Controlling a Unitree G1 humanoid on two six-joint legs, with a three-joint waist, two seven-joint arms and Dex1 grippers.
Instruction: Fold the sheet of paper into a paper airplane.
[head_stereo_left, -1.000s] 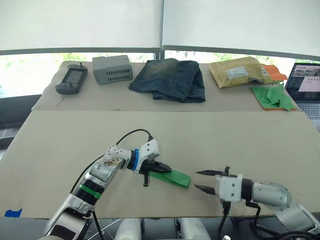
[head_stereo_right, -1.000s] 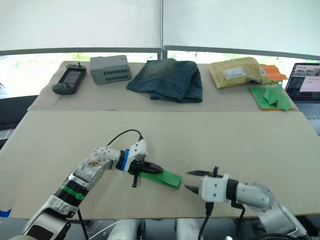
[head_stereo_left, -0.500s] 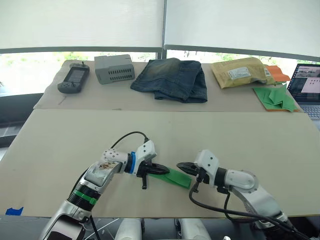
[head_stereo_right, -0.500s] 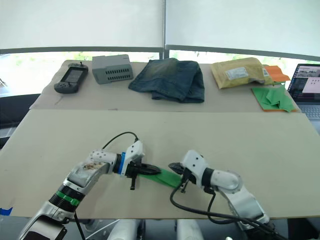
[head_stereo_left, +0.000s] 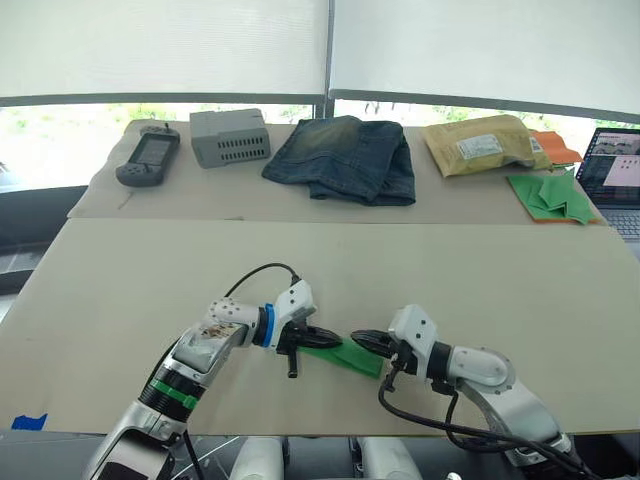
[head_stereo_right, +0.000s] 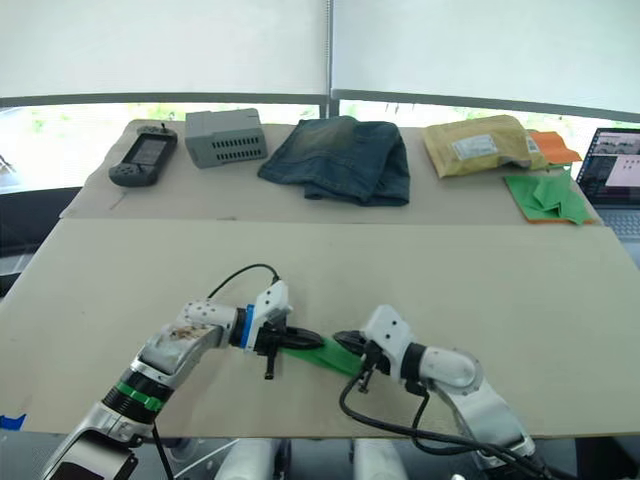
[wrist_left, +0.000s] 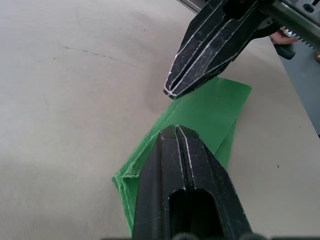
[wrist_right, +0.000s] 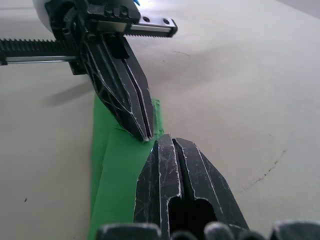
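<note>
Low in the frame's centre, the folded sheet of paper (head_stereo_left: 343, 355) lies on the table (head_stereo_left: 480, 270), the left gripper (head_stereo_left: 322, 335) and right gripper (head_stereo_left: 366, 341) both pinched together on it, tips nearly meeting.

Bright daylight pours through the windows (head_stereo_left: 100, 135) behind my desk (head_stereo_left: 480, 270), leaving soft shadows, everything sharp.

Both hands, left hand (head_stereo_left: 322, 338) and right hand (head_stereo_left: 366, 341), meet over the folded sheet of paper (head_stereo_left: 345, 356).
</note>
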